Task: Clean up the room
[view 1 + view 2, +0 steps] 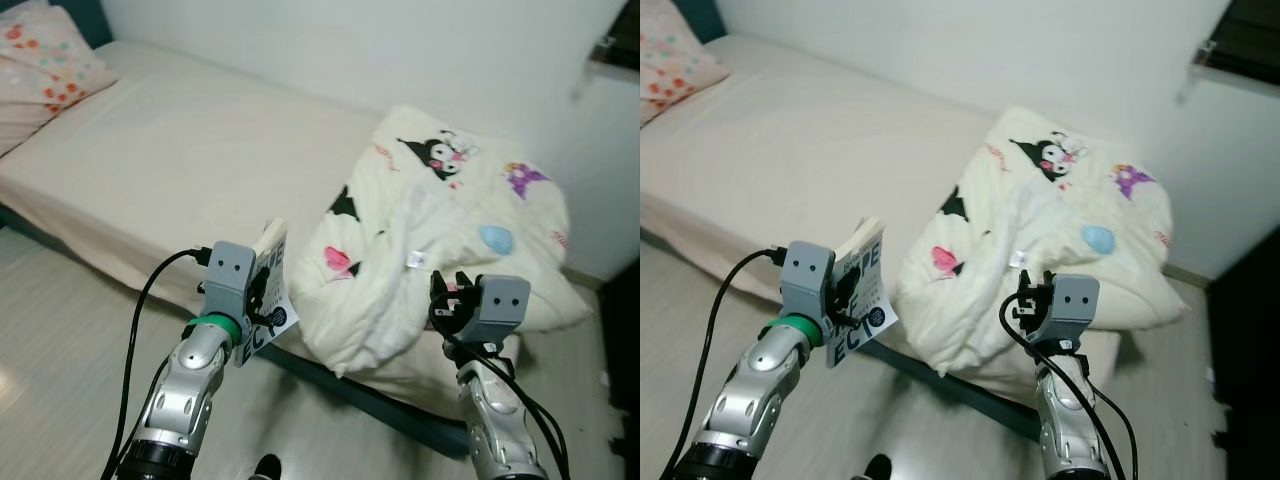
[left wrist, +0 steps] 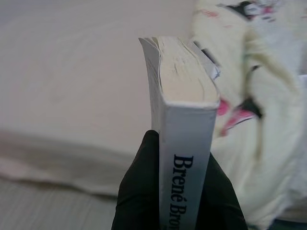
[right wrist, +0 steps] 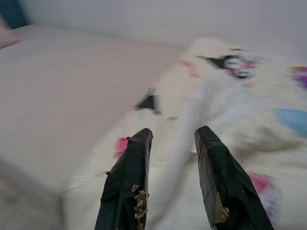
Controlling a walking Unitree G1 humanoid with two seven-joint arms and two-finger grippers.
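My left gripper (image 1: 262,290) is shut on a paperback book (image 1: 270,290) with a white cover and dark lettering, held upright in front of the bed's near edge. In the left wrist view the book's spine (image 2: 184,158) stands between the two black fingers (image 2: 139,191). My right gripper (image 1: 447,297) is raised in front of a crumpled cream blanket (image 1: 440,230) with cartoon prints; its fingers (image 3: 127,177) are open with nothing between them. The blanket is heaped at the right end of the bed (image 1: 180,150).
A flowered pillow (image 1: 45,60) lies at the bed's far left end. A white wall runs behind the bed. Pale wood floor (image 1: 60,330) lies in front, and dark furniture (image 1: 625,350) stands at the right edge.
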